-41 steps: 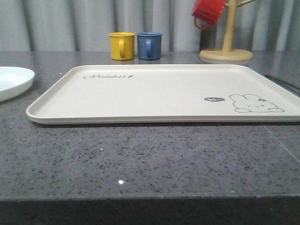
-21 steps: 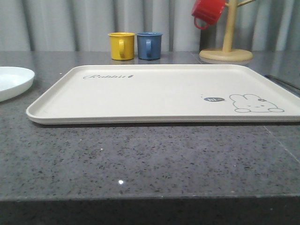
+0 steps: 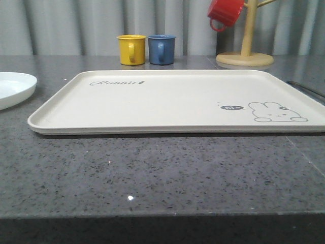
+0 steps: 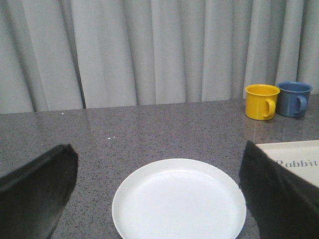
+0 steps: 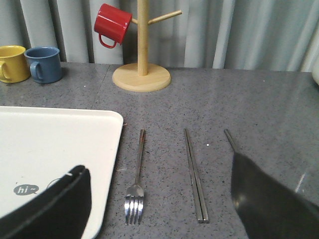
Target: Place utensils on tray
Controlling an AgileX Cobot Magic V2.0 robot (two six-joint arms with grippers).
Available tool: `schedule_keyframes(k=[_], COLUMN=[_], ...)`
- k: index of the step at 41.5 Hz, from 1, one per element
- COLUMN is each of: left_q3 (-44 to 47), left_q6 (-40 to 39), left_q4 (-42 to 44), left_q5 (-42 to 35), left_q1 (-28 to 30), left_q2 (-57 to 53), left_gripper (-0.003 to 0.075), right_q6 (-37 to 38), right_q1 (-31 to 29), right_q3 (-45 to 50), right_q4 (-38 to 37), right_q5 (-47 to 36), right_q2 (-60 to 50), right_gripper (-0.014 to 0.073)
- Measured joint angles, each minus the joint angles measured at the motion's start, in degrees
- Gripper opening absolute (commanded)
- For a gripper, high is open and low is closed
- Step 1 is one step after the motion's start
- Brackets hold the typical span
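Left pincer (image 4: 159, 219): its two dark fingers (image 4: 35, 191) stood wide apart at the edges of the left wrist view, nothing between them but the table and the white plate lying on it; it was open and held nothing.
White plate (image 4: 179, 204): lay flat on the grey stone table (image 4: 149, 129), straight ahead of the left pincer, in the gap between its fingers and not touched by either.
Right pincer (image 5: 159, 214): fingers (image 5: 271, 199) spread wide and empty, so it was open too.
Fork (image 5: 137, 181): lay flat on the table between the right pincer's fingers, tines toward the pincer, handle pointing away, just beside the tray's edge but apart from it.
Chopsticks (image 5: 195, 174): the pair lay side by side, touching, in the same gap, near the fork and roughly parallel to it.
Spoon (image 5: 230, 140): only a thin handle showed, running under one dark finger of the right pincer; the bowl was hidden.
Tray (image 3: 152, 109): cream, flat on the table, bare apart from its rabbit drawing (image 3: 277, 113) and script; in the right wrist view its corner (image 5: 75, 134) sat ahead of the other finger, beside the fork.
Yellow mug (image 3: 132, 49) and blue mug (image 3: 162, 49): upright, just beside each other, well beyond both pincers at the far side of the table.
Wooden mug tree (image 5: 142, 59): stood beyond the fork, a red mug (image 5: 112, 23) hanging from one peg.
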Motion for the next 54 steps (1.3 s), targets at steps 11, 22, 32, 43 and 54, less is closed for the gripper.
schedule_keyframes(k=[11,22,32,43,54], left_q3=[-9.4,-24.7,-32.4,-36.5,-38.5], left_q6=[1.3,9.1,11.1,11.4,11.4], left_q4=[-2.0,-4.8,-4.0,-0.2,0.4], left_q5=[10.3,29.1,37.9,39.0,39.0], left_q1=[0.0,-0.3,-7.2,-12.7,-13.0], left_q2=[13.8,32.3,46.2,59.5,67.5], left_gripper=[0.0641,0.0639,0.0639,0.0599,0.0354], right_q6=[0.0,0.0,0.0,0.0,0.0], right_q1=[0.0,0.0,0.0,0.0,0.0], right_q3=[0.0,0.0,0.0,0.0,0.0], right_q4=[0.0,0.0,0.0,0.0,0.0], right_q5=[0.0,0.0,0.0,0.0,0.0], right_q2=[0.0,0.0,0.0,0.0,0.0], right_gripper=[0.0607,0.0607,0.0607,0.0607,0.0607])
